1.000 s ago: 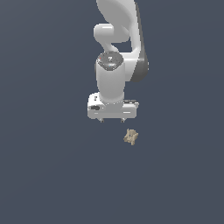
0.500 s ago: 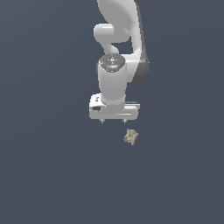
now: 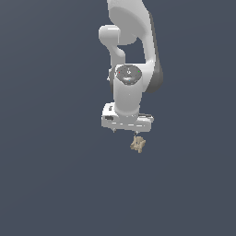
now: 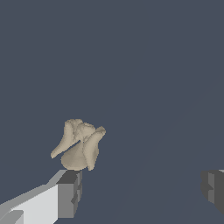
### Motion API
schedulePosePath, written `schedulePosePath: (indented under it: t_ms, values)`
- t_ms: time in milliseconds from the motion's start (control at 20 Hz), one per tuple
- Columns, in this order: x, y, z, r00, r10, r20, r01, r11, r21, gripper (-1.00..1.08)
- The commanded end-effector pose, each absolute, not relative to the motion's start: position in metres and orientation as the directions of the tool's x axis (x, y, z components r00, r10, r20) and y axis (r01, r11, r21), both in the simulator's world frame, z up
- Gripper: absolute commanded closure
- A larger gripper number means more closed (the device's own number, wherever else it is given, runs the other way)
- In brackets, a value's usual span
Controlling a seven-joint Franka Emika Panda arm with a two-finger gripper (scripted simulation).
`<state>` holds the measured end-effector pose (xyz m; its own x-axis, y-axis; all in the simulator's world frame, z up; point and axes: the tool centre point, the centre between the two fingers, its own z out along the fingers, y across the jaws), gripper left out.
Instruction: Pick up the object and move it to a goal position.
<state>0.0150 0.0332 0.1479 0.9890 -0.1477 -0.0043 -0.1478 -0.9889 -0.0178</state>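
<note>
Your gripper [image 3: 125,131] hangs pointing down under the white arm [image 3: 131,55], jaws spread wide with nothing between them. In the wrist view the two dark pads [image 4: 70,192] sit far apart and the gap is bare. The tan lump [image 3: 138,144] lies on the grey bench [image 3: 55,184] just below the gripper, off-centre, close in front of one fingertip rather than between the two. No contact that you can confirm.

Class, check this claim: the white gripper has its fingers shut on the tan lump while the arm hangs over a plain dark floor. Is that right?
Not quite. The wrist view shows the gripper open, fingers wide apart, with the tan lump lying free by one fingertip, not clamped. The rest holds.
</note>
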Motion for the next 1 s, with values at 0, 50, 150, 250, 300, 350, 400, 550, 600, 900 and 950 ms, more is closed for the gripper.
schedulePosePath:
  t_ms: [0,50,150,250,300,350,400,550,600,900,950]
  values:
    - [0.017,0.043,0.140,0.982,-0.191,-0.005,-0.191,-0.981,-0.016,-0.92]
    - [0.017,0.047,0.137,0.978,-0.210,-0.005,-0.210,-0.978,-0.015,-0.92]
    - [0.018,0.056,0.130,0.969,-0.247,-0.005,-0.248,-0.969,-0.013,-0.92]
    - [0.019,0.065,0.123,0.959,-0.285,-0.005,-0.285,-0.959,-0.011,-0.92]
    - [0.020,0.069,0.120,0.953,-0.302,-0.005,-0.302,-0.953,-0.009,-0.92]
    - [0.020,0.073,0.116,0.948,-0.319,-0.005,-0.319,-0.948,-0.008,-0.92]
    - [0.020,0.076,0.114,0.942,-0.334,-0.004,-0.334,-0.942,-0.008,-0.92]
    - [0.021,0.086,0.106,0.927,-0.375,-0.003,-0.375,-0.927,-0.005,-0.92]
    - [0.021,0.089,0.103,0.922,-0.386,-0.003,-0.386,-0.922,-0.004,-0.92]
    - [0.021,0.101,0.094,0.900,-0.435,-0.001,-0.435,-0.900,-0.001,-0.92]
    - [0.021,0.102,0.093,0.898,-0.440,-0.001,-0.440,-0.898,-0.001,-0.92]
